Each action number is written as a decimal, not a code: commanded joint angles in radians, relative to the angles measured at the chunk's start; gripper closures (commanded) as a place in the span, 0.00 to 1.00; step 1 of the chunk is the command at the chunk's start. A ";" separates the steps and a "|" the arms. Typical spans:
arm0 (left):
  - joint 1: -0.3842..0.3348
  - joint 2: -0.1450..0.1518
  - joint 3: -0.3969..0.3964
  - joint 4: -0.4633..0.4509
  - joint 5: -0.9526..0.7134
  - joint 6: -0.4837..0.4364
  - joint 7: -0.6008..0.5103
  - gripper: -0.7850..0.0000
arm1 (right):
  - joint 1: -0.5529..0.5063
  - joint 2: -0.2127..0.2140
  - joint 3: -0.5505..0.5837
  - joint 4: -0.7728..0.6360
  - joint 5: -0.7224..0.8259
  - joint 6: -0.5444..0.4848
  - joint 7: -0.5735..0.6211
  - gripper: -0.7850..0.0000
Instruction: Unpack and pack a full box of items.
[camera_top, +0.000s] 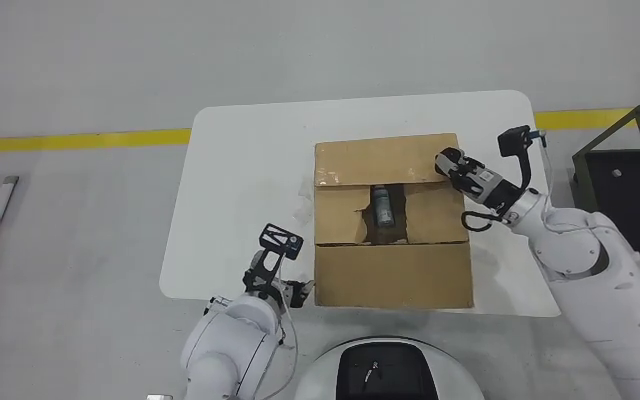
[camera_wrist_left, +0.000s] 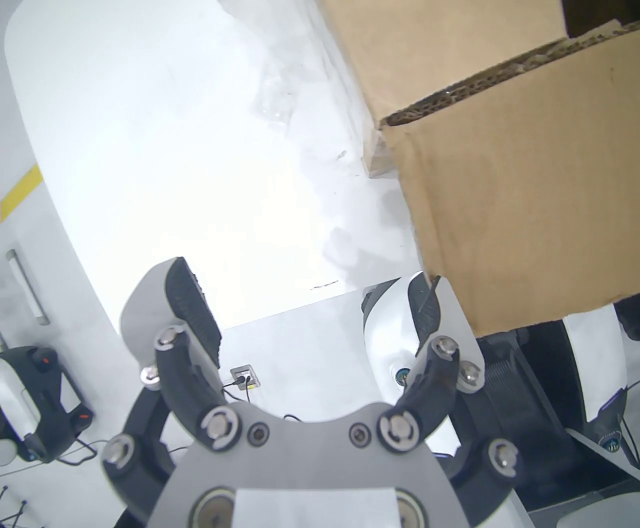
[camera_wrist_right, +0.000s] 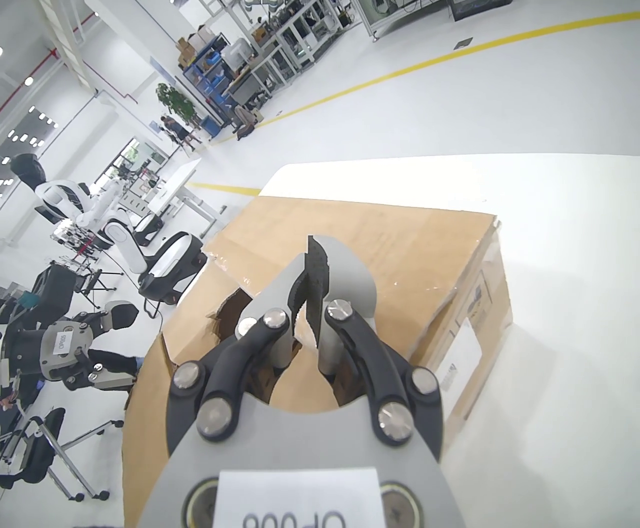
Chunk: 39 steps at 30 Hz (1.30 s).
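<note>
Matt cardboard box (camera_top: 392, 275) — rough corrugated edges, smooth white table (camera_top: 240, 200), left pincer (camera_wrist_left: 305, 292) of grey metal, ribbed black pads (camera_wrist_left: 192, 310).

We glimpse part of a small dark bottle-like item (camera_top: 382, 206) through a gap in the brown cardboard box (camera_top: 392, 268); closed flaps hide the rest inside.

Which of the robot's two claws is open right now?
The left gripper, beside the box, has its fingers spread apart; the right gripper is shut.
</note>
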 joint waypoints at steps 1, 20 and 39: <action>0.006 0.000 -0.004 -0.010 0.014 0.001 -0.017 0.00 | -0.006 0.000 0.001 0.000 0.012 -0.006 -0.007 1.00; -0.022 -0.021 0.088 0.029 0.014 0.009 -0.038 0.00 | 0.014 0.006 0.006 0.013 0.026 -0.032 0.028 1.00; -0.226 -0.070 0.153 0.036 -0.060 0.133 0.016 0.00 | 0.001 0.010 0.039 -0.049 0.109 0.003 0.020 1.00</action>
